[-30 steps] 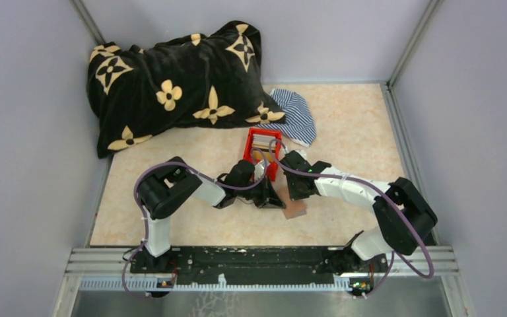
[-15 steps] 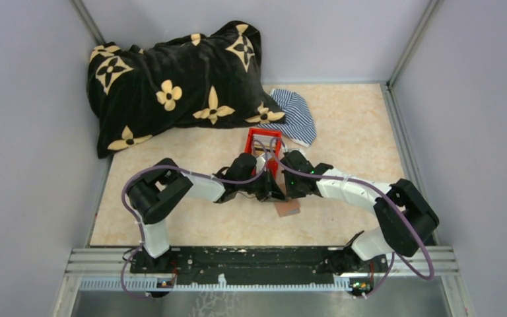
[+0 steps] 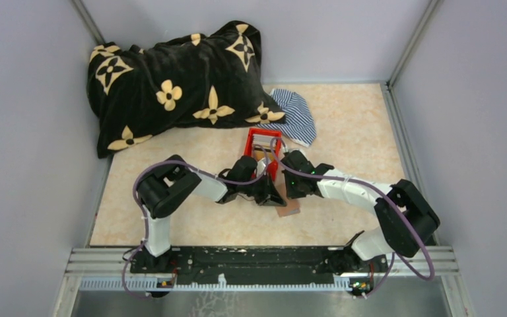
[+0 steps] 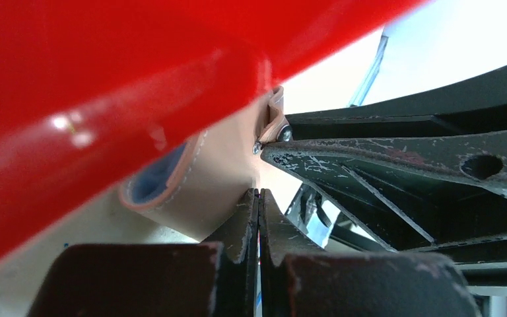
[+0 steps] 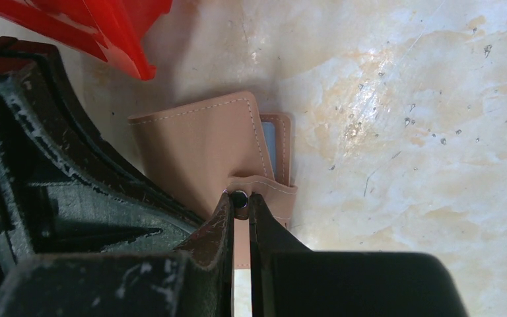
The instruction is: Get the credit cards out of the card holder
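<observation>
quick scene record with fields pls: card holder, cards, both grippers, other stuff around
card holder: tan leather, beside the red box, over the table
cards: one blue card, only its edge showing, in a slot of the card holder
right gripper: jaws shut on the card holder's snap tab
left gripper: jaws shut, tips at the card holder; cannot tell if anything is pinched
background: black flowered pillow, striped cloth

Plain pale grey walls [image 3: 30, 132] stand on three sides of me. The surface [image 3: 353, 125] is cream and peach, like marble. A black pillow [image 3: 171, 72] with yellow flowers lies at the back.
</observation>
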